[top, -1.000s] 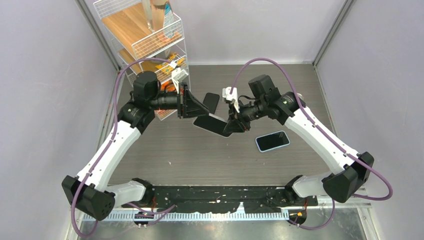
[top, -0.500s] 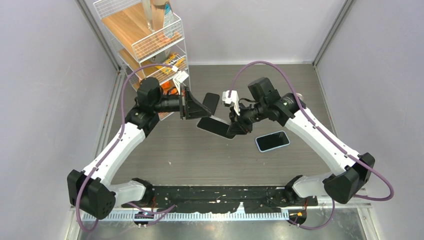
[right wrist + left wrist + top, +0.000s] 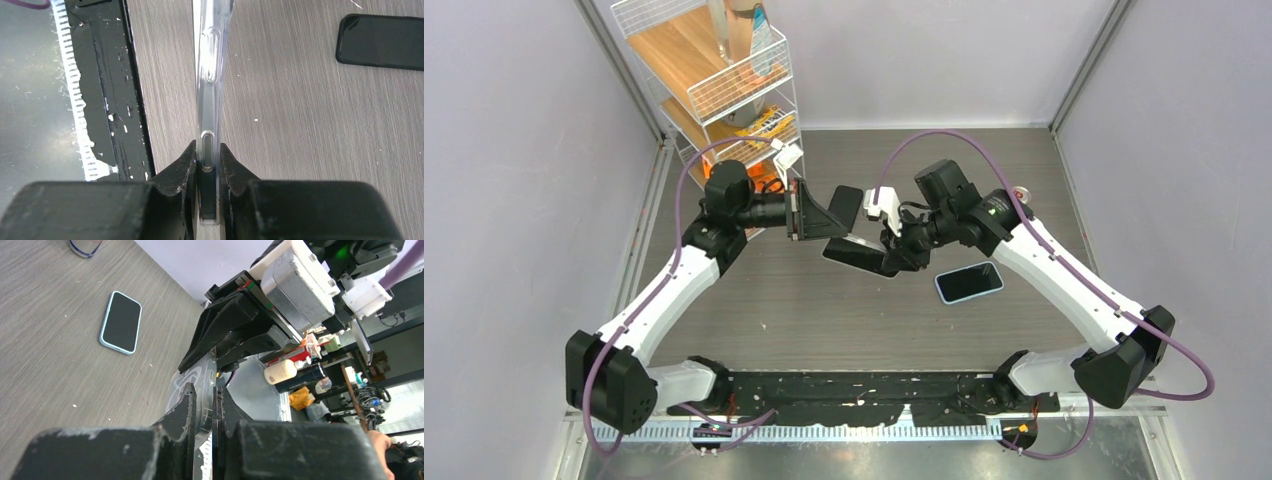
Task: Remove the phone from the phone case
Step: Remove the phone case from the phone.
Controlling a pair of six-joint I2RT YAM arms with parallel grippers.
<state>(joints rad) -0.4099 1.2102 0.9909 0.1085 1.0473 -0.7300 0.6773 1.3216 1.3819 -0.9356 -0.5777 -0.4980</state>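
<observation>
A: Which step to log?

B: Logging the pull-apart, not finished. Placing the phone [image 3: 856, 252] up off the table, just beside the blue-edged phone [image 3: 969, 282], on its left-arm side. Reading it as inside the phone case [image 3: 209, 75], by the look of things.

A: Fingers?

B: Tagging the right gripper [image 3: 207, 155] as clamped on the case edge, right over a side button. Tagging the left gripper [image 3: 202, 396] as pinched shut on a thin clear lip bearing a printed ring, probably the far end of the same case.

A: Next move?

B: Guessing only: holding firm with the right, peeling that lip back with the left to pop a corner free, then sliding the phone out. Calls for a steady, small pull; easy to slip off so thin a rim.

A: Anything hidden?

B: Plenty. Can't confirm the phone as fully seated or partly out; getting only edge-on plastic from both wrist views. Can't make out the contact of the left fingers [image 3: 180, 410] with the case from the top view, masked by the gripper body. Noting a second dark phone [image 3: 382, 41] flat on the table, well apart from the blue-edged phone, beyond the held one, cropped in the right wrist view. Noting a round can [image 3: 85, 246] past the blue-edged phone, cut off at the frame edge in the left wrist view.
</observation>
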